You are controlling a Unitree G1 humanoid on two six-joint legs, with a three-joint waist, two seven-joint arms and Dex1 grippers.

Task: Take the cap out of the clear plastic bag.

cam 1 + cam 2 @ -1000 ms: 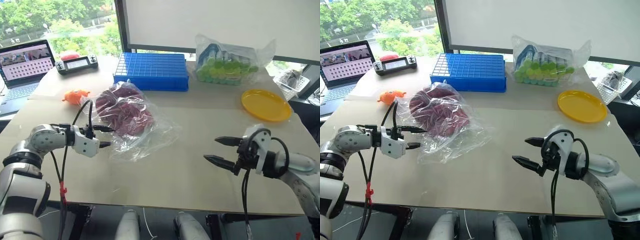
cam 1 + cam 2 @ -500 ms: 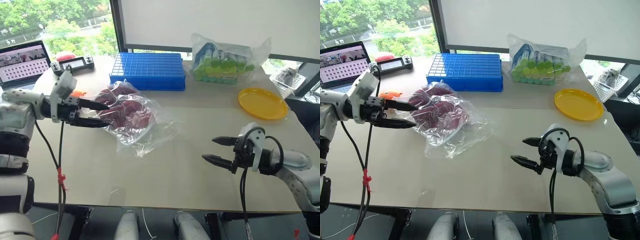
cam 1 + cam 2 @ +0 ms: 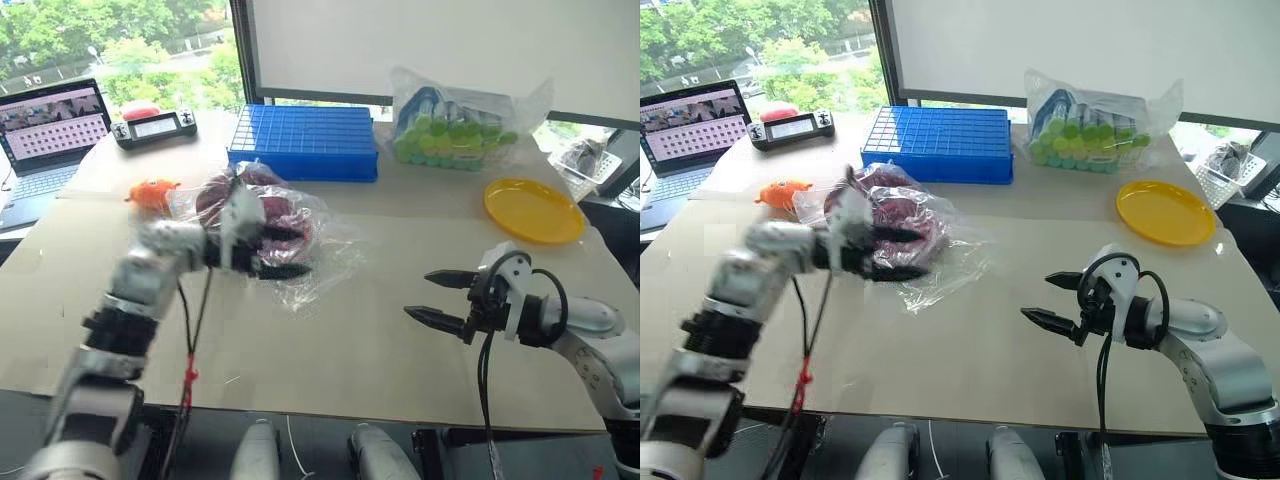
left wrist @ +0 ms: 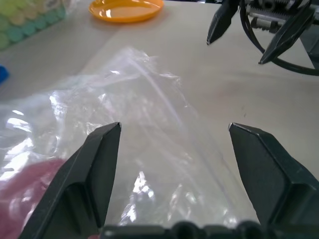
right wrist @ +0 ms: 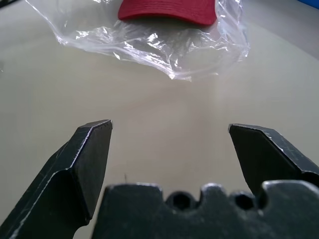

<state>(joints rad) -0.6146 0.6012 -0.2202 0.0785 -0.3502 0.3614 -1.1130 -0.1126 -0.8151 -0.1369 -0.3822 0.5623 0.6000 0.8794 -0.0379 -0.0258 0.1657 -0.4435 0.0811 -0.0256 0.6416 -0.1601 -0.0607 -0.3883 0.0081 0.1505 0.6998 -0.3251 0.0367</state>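
The whole cap (image 3: 262, 222) lies inside the clear plastic bag (image 3: 320, 255) — left gripper (image 3: 285, 252) blurred

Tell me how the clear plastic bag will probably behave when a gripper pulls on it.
The clear plastic bag looks thin and crinkled, so it will probably stretch and fold rather than hold its shape. It seems very light, so it may slide over the smooth table, dragging the cap inside along.
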